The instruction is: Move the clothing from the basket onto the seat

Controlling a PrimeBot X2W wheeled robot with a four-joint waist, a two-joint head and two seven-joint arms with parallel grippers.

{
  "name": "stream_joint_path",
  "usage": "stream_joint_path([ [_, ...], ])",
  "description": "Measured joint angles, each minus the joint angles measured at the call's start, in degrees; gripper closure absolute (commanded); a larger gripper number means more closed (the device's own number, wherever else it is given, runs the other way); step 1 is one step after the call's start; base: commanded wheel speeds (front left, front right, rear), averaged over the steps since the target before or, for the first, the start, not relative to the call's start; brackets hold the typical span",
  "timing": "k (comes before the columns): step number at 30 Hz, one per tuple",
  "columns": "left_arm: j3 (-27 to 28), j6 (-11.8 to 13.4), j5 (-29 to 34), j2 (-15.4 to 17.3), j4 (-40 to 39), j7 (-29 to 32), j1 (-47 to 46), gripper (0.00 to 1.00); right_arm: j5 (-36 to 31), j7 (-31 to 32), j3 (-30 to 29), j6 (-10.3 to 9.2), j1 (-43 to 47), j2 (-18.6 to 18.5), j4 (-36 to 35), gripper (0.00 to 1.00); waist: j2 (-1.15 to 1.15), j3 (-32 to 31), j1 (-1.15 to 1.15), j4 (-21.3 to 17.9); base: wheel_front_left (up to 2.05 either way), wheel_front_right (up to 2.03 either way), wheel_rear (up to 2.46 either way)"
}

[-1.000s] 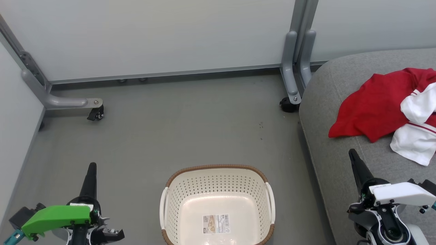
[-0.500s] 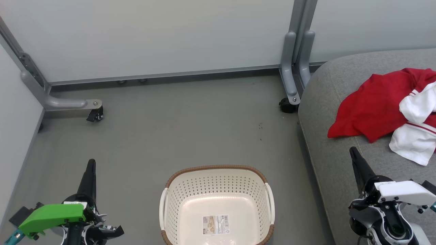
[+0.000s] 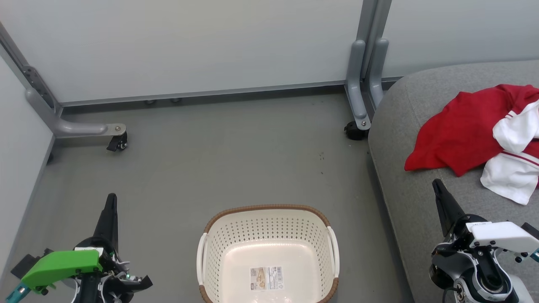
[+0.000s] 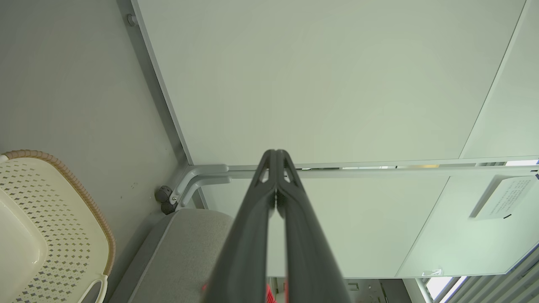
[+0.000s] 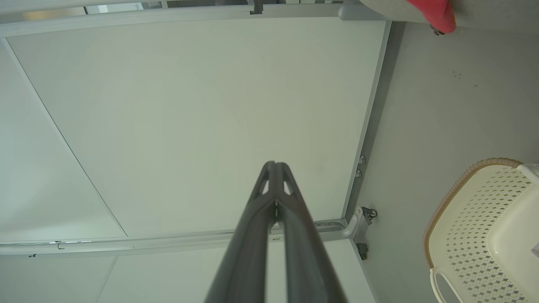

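Note:
The cream perforated basket (image 3: pixel 269 235) stands on the floor at bottom centre, holding nothing but a label on its bottom; its rim appears too in the left wrist view (image 4: pixel 84 198) and the right wrist view (image 5: pixel 454 193). The red and white clothing (image 3: pixel 476 130) lies crumpled on the grey seat (image 3: pixel 404 189) at the right. My left gripper (image 3: pixel 111 198) sits at lower left, shut and holding nothing. My right gripper (image 3: pixel 436 183) hovers over the seat's front edge, below the clothing, shut with nothing in it. Their fingers meet in the wrist views (image 4: pixel 276 153) (image 5: pixel 273 164).
Pale partition panels (image 3: pixel 202 42) close off the back and left. Their grey feet with casters stand at back left (image 3: pixel 118 141) and beside the seat's corner (image 3: pixel 356 130). Grey floor (image 3: pixel 227 160) lies open between the basket and the panels.
Both grippers have barely moved in the head view. The whole view has shifted a little left, so the camera moved. Basket and clothing stay put.

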Motion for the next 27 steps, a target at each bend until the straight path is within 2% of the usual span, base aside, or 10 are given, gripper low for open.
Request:
stream_joint_path([
  [27, 0.00, 0.00, 0.00, -0.01, 0.00, 0.00, -0.01, 1.00, -0.44, 0.35, -0.52, 0.00, -0.03, 0.33, 0.03, 1.00, 0.00, 0.00, 0.00, 0.00, 0.00, 0.00, 0.00],
])
